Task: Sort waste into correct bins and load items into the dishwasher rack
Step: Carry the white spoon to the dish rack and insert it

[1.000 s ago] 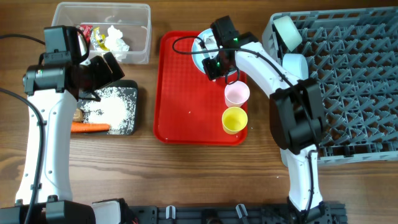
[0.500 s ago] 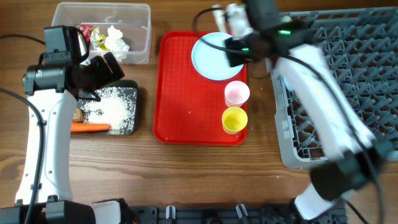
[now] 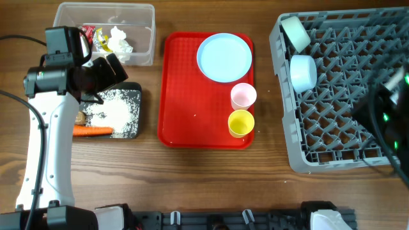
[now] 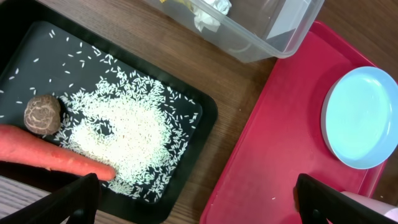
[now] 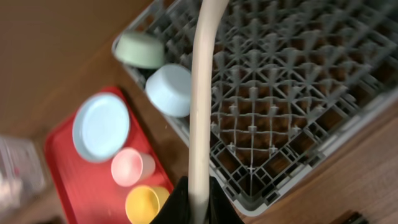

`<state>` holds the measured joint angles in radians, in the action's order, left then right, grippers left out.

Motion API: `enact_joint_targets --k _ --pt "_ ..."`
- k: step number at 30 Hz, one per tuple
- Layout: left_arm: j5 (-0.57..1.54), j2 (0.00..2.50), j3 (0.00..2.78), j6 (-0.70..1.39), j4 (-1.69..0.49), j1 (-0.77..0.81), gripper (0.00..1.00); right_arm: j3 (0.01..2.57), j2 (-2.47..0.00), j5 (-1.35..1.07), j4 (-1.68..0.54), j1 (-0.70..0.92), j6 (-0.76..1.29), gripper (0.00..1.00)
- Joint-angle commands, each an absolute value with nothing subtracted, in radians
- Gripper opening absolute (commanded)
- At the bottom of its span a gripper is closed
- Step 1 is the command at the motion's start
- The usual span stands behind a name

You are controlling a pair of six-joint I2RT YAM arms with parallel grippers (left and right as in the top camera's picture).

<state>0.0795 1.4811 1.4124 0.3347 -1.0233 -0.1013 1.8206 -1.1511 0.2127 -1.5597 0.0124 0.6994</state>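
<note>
- Spoon (image 5: 201, 93), white plastic: clamped in right gripper (image 5: 198, 198), handle over dishwasher rack (image 5: 280, 93).
- Left gripper (image 4: 196, 196): jaws wide, empty, over black tray (image 4: 18, 74) holding rice (image 4: 124, 130), carrot (image 4: 50, 155).
- 2 bowls (image 3: 302, 71) in rack corner.
- Plate (image 3: 224, 57), pink cup (image 3: 243, 96), yellow cup (image 3: 241, 122) on red tray (image 3: 185, 96).

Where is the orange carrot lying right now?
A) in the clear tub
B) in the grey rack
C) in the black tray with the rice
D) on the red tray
C: the carrot lies in the black tray, next to the scattered rice and the small brown lump.
</note>
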Motion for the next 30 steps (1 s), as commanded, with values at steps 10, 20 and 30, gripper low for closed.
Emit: enact_joint_targets --k 10,20,30 --pt "0.088 1.487 1.406 0.322 -1.016 -0.106 1.00 1.297 -1.058 0.378 -1.472 0.008 1.336 0.04" --pt "0.088 1.487 1.406 0.322 -1.017 -0.106 1.00 0.970 -1.090 0.381 -1.278 0.008 1.644 0.04" --pt "0.088 1.487 1.406 0.323 -1.017 -0.106 1.00 0.868 -1.099 0.381 -1.102 0.008 1.598 0.04"
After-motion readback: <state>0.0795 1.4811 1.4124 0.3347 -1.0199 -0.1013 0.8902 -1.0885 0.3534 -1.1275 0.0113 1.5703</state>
